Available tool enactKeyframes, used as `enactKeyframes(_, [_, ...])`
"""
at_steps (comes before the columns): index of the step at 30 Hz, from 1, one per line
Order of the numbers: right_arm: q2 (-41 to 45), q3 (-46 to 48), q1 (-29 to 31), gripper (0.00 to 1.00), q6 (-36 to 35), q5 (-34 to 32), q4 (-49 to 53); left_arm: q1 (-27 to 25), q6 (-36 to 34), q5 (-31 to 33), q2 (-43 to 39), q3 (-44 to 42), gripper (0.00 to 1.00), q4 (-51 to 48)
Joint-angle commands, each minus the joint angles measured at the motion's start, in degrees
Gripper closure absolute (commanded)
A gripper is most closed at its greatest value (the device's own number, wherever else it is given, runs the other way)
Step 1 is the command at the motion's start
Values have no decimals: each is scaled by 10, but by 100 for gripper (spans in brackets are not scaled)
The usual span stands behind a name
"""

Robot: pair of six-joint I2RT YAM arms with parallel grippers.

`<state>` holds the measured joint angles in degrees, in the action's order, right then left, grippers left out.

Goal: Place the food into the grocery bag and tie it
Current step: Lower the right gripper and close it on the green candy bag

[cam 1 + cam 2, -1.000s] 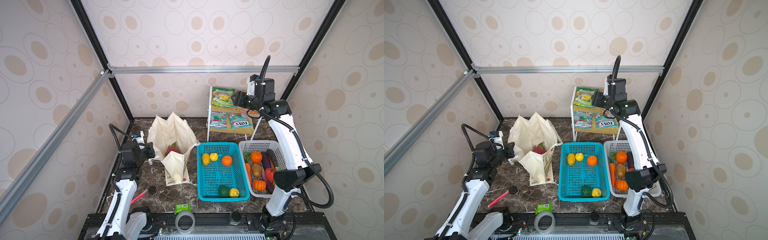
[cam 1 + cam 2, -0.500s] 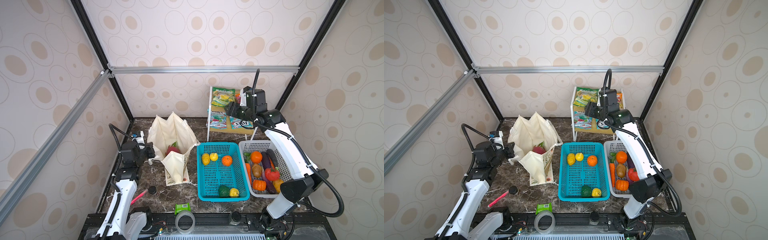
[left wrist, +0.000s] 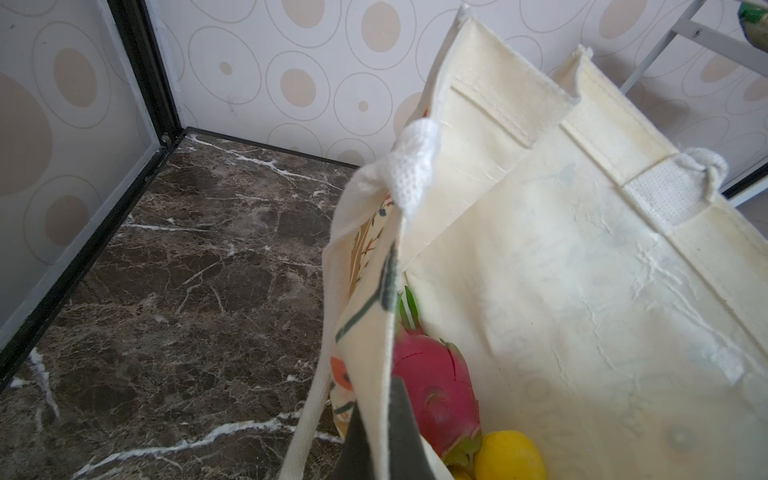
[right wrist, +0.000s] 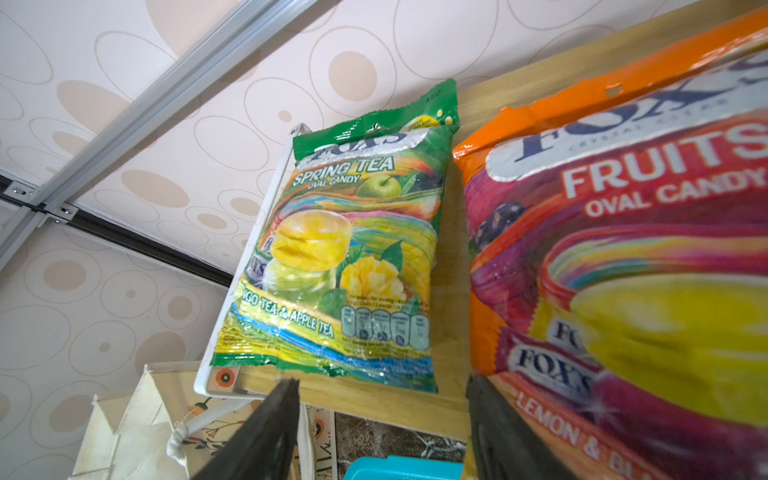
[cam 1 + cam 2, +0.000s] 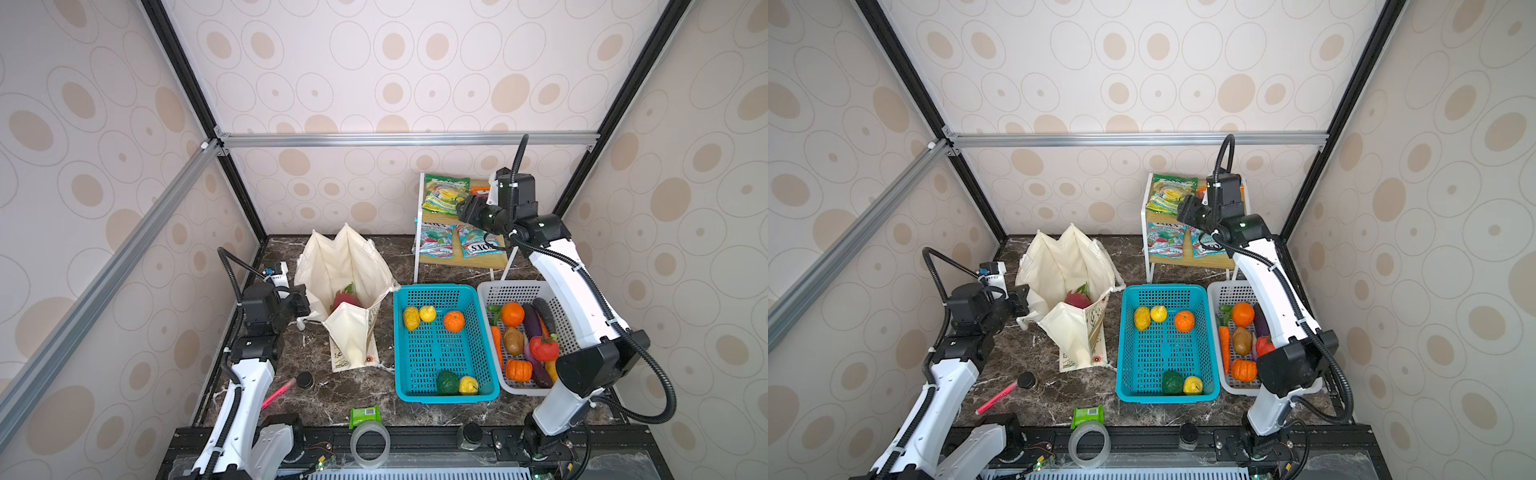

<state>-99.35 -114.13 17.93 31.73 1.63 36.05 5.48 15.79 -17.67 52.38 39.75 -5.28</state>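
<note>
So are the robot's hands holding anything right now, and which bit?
The left gripper is shut on the grocery bag, pinching the cloth rim of its mouth. The right gripper is open near the green snack packet, holding nothing.

The cream grocery bag (image 5: 349, 257) stands open with a pink dragon fruit (image 3: 436, 386) and a yellow lemon (image 3: 509, 457) inside, while a green snack packet (image 4: 345, 257) and an orange snack packet (image 4: 623, 257) lie side by side on the wooden shelf (image 4: 455, 353).

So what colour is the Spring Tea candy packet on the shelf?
Mostly green, with yellow and multicoloured swirls. The Spring Tea packet shows best in the right wrist view.
</note>
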Motion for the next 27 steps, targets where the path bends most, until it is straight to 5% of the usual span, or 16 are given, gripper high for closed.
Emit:
enactKeyframes(1, [-18,-23,-4,35,3,3,1,2,-14,-3,-11,11,100,15])
enactKeyframes(9, [-47,-53,-10,47,-4,4,6,2,-17,7,-11,12,100,13])
enactKeyframes(18, [-59,-44,-16,47,11,18,-15,2,-18,3,-11,11,100,13])
enactKeyframes(27, [-63,-45,-16,81,25,47,-29,2,-18,6,-10,12,100,11])
